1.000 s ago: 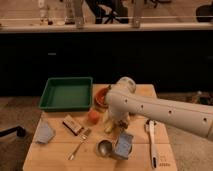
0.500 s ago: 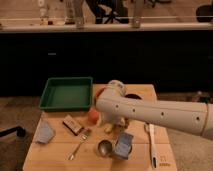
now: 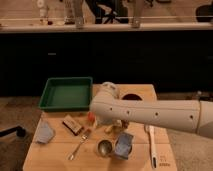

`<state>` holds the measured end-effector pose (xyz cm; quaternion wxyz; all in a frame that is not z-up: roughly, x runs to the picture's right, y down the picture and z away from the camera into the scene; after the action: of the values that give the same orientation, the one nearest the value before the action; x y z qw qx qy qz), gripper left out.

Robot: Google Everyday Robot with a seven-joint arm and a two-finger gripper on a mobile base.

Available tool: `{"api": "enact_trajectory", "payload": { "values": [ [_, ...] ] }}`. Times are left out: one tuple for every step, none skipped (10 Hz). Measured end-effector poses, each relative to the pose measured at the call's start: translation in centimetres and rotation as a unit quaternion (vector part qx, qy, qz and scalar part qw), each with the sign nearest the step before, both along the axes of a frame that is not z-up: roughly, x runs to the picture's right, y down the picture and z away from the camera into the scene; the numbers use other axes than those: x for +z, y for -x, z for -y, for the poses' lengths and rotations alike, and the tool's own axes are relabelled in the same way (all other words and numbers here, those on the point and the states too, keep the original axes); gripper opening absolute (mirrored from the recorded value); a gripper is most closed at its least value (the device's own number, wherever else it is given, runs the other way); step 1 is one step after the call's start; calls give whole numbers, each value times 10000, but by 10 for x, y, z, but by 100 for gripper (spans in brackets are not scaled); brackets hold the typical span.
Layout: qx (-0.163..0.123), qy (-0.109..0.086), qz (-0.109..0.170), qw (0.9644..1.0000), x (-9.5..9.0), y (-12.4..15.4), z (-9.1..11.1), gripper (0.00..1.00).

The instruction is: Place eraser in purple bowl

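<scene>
The eraser (image 3: pixel 72 124), a small tan block with dark edges, lies on the wooden table (image 3: pixel 55 155) just in front of the green tray. The purple bowl (image 3: pixel 131 96) sits at the table's back right, partly hidden behind my arm. My white arm reaches in from the right across the middle of the table. My gripper (image 3: pixel 98 116) hangs at the arm's left end, a little to the right of the eraser and beside a small orange ball (image 3: pixel 91 118).
A green tray (image 3: pixel 66 93) stands at the back left. A blue-grey cloth (image 3: pixel 44 133) lies at the left, with a fork (image 3: pixel 80 144), a metal cup (image 3: pixel 104 148) and a blue-grey packet (image 3: pixel 124 144) in front. A white utensil (image 3: pixel 152 145) lies at the right.
My arm has swung left across the table. It now covers the orange bowl, and its end has come closer to the eraser. The objects have not moved.
</scene>
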<state>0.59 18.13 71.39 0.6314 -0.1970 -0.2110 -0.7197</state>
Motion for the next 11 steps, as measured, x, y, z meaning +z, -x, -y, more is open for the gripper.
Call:
{"api": "enact_trajectory", "payload": {
  "values": [
    [-41,1,6,10000,-1,2,-1,80],
    [-64,-3,16,10000,-2,3,-1,80],
    [-105,-2,34,9999,-3,5,-3,80],
    [-135,0,52,9999,-4,7,-4,80],
    [-172,-3,77,9998,-5,9,-5,80],
    [-215,-4,107,9997,-7,12,-7,80],
    [-263,-7,140,9996,-9,15,-9,80],
    [-319,-9,168,9994,-11,18,-11,80],
    [-372,-12,196,9991,-14,22,-14,80],
    [-428,-19,231,9988,-16,27,-17,80],
    [-479,-16,241,9986,-18,30,-19,80]
  ]
}}
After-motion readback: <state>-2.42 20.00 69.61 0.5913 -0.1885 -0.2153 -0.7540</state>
